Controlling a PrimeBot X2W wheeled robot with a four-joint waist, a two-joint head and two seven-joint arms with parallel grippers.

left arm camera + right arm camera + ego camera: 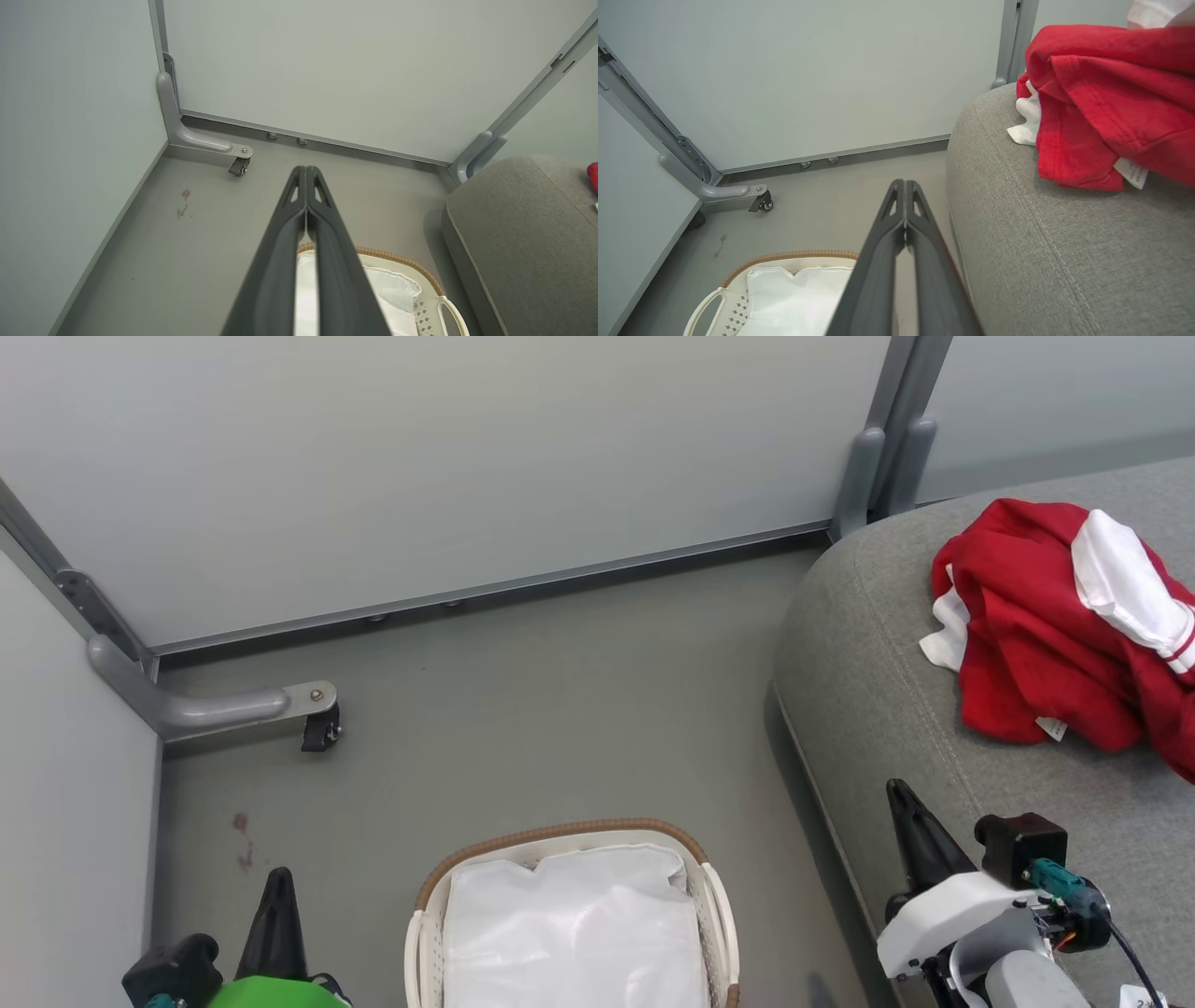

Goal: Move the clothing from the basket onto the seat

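Closed and empty, left gripper [306, 169] and right gripper [904, 183] flank the basket [560, 829] with its white sheet [569, 933], while red clothing [1027, 625] lies heaped on the seat [868, 700], far right.

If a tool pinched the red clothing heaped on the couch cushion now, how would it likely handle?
Probably floppy: the red clothing lies crumpled in soft folds on the seat, so it would likely drape from one pinch point. Probably light, since the fabric looks thin. Red and white parts overlap, so lifting one may drag the other.
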